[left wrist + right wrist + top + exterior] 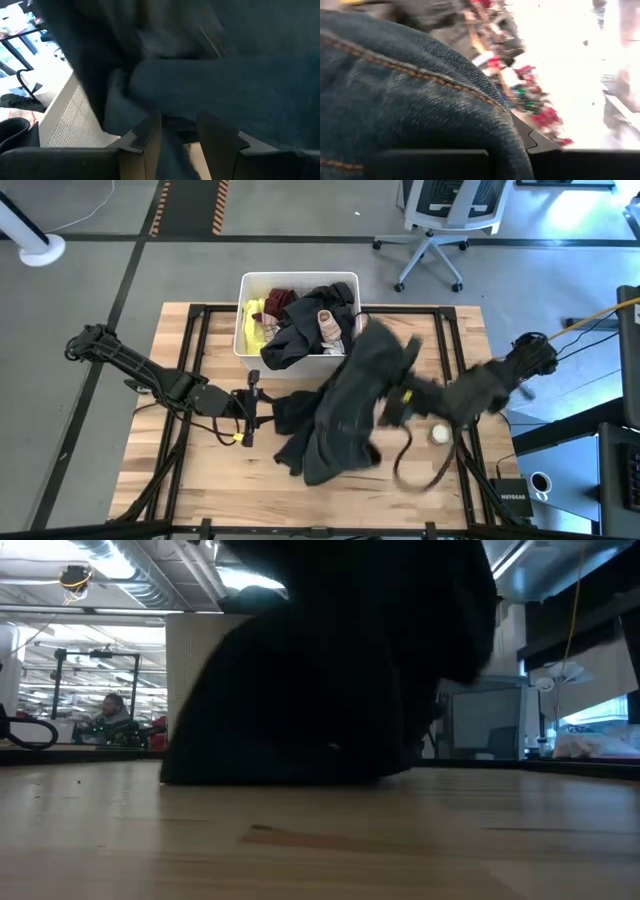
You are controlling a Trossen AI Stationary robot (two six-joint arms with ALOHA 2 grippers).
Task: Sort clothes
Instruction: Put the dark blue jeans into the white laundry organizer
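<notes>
Covering the table's middle, the dark jeans [355,405] hide the right gripper [395,405], which holds them up. At nine o'clock, the left gripper [250,415] is parted against fabric.

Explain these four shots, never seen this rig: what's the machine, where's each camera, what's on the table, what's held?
Two dark robot arms at a wooden table, sorting clothes. One camera looks down from above, one sits at table height, one rides each wrist. A white bin at the far edge holds clothes; a white ball lies on the table. The right end effector holds up dark jeans, which also fill about half of its wrist view. The left end effector sits at the jeans' edge; its grip is unclear.
</notes>
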